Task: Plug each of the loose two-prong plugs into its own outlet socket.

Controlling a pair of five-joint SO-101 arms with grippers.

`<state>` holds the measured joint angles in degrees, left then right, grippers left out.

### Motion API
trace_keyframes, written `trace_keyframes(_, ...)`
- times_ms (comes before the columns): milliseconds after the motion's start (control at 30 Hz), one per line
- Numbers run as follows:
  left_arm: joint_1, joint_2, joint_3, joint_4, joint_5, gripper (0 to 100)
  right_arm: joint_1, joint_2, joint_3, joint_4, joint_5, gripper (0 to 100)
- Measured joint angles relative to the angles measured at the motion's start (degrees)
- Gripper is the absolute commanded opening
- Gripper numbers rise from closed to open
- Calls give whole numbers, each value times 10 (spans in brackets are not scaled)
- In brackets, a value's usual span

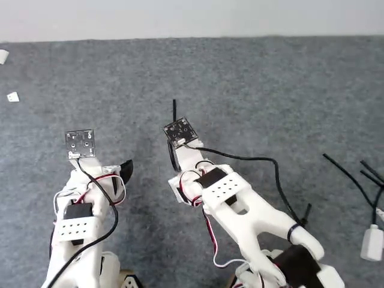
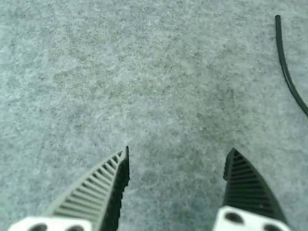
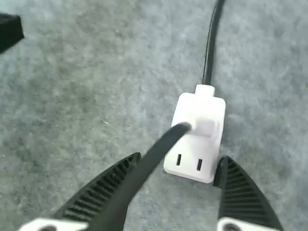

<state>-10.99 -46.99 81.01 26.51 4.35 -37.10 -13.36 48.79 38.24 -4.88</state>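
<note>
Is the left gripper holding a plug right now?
No, the left gripper is open, with bare grey carpet between its fingers.

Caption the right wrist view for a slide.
Open right gripper before a white outlet socket on grey carpet; one slot pair free, black cords attached.

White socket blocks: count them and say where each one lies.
2. One white socket block lies with its near end between the open fingertips of the right gripper. Another white block lies at the high view's right edge; its type is unclear. More may hide under the arms.
</note>
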Motion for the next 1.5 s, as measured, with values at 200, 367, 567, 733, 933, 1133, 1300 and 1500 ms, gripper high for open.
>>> trace_keyframes(200,0,0,0,0,0,298,13,34,-13,0,23,227)
trace_keyframes(367,0,0,0,0,-9,298,21,89,-62,0,72,225)
trace_keyframes(567,0,0,0,0,-17,298,48,170,-157,56,116,69)
trace_keyframes(733,0,0,0,0,-18,298,61,235,-249,126,127,6)
trace_keyframes(933,0,0,0,0,-18,298,82,262,-302,187,152,9)
trace_keyframes(1133,0,0,0,0,-18,298,159,171,-290,237,156,9)
trace_keyframes(1300,0,0,0,0,-18,298,253,3,-259,295,156,9)
trace_keyframes(1500,0,0,0,0,-18,298,444,-169,-207,328,229,9)
